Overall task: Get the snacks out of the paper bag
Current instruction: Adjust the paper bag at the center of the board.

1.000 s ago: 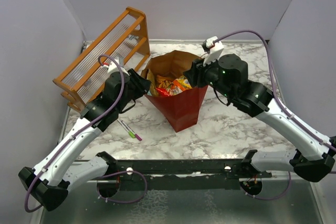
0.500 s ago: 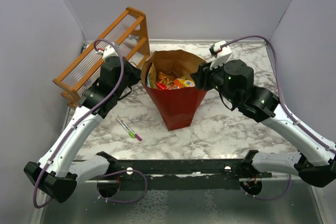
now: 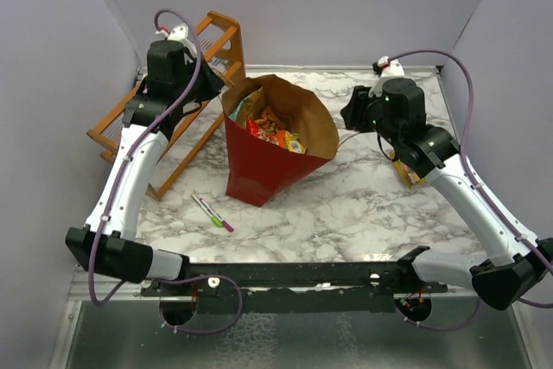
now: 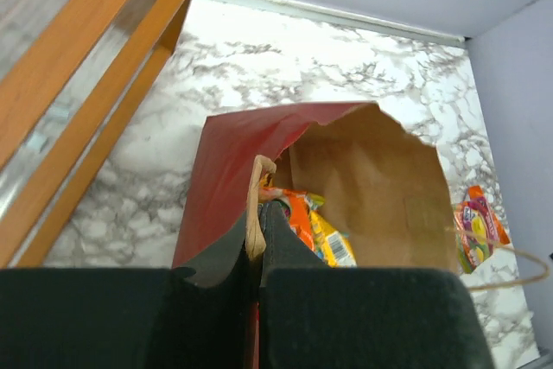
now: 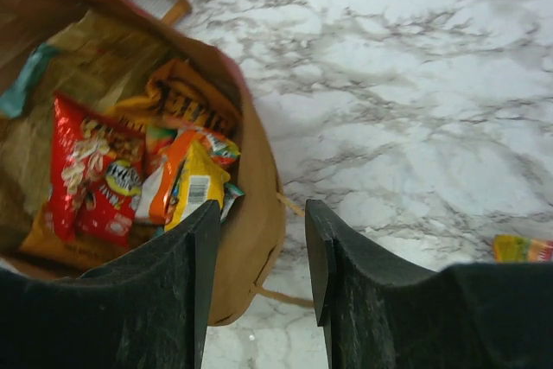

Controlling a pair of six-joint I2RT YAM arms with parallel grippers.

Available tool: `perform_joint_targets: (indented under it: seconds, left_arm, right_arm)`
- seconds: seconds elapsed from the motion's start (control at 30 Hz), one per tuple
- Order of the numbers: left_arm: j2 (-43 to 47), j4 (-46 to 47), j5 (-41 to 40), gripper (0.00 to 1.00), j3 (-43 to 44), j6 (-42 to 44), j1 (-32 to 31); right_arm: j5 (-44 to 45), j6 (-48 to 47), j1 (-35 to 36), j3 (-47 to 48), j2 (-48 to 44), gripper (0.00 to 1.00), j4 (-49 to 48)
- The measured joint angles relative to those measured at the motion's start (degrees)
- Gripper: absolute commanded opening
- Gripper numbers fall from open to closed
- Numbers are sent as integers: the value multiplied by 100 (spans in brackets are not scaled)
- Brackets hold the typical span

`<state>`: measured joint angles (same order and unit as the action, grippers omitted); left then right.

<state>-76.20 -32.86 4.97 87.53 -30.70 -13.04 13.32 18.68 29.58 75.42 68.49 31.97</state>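
Left hand (image 4: 257, 218): clamped tight on the left handle of the paper bag (image 3: 259, 170); from the wrist view the thin tan handle is squeezed between the two black fingers (image 4: 281, 239), with no gap left.
Right hand (image 5: 259, 231): fingers parted about halfway and gripping nothing; it hangs just beside the right rim of the bag, with bare marble and a bit of tan handle (image 5: 289, 205) showing between the fingers.
Paper bag: it stands near the middle of the table (image 3: 363, 205), dark red outside and kraft brown inside. The mouth gapes wide and the whole bag leans, with its top towards the right and its narrow base towards the near left.
Snacks in the bag (image 3: 272, 127): a heap of crinkly packets low inside. I can make out a red one (image 5: 95, 170), orange and yellow ones beside it, and a barcode on the yellow.
Snack on the table (image 4: 473, 226): one bright packet lies on the marble to the right of the bag, well apart from it and partly under the right arm from overhead.
Handle: a thin loop trails off the right rim onto the table.
Rack (image 3: 220, 32): orange wood, at the far left, behind the left arm.
Markers (image 3: 213, 212): a green and a pink one lie side by side on the table, near the bag's base on its near left.
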Motion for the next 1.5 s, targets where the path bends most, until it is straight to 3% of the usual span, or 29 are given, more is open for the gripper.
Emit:
perform_joint_targets:
  seconds: [0.13,0.3,0.5,0.63,0.9,1.13,1.5]
  left_arm:
    - [-459,39,575,0,634,461,83]
    - [-564,409,1547,0,752,826,105]
    - [-542,1182,2855,0,271,822,109]
    - [-358,1816,3434,0,-343,605,109]
    - [-79,2015,3722,0,-590,363,109]
    - [24,1989,3740,0,-704,273,109]
    - [273,1939,3770,0,-938,238,109]
  right_arm:
    - [-555,-7,35,-201,-7,44,-39]
    - [-1399,-136,33,-595,-92,44,-216]
    - [-3462,-308,48,-1530,-459,44,-697]
    - [-4181,-310,326,-1821,-492,47,-960]
    - [-3523,-586,1729,-1421,33,56,-1147]
    - [-2304,-337,1770,-1438,627,59,-1799]
    - [-1392,514,1888,-1711,1648,73,-2693]
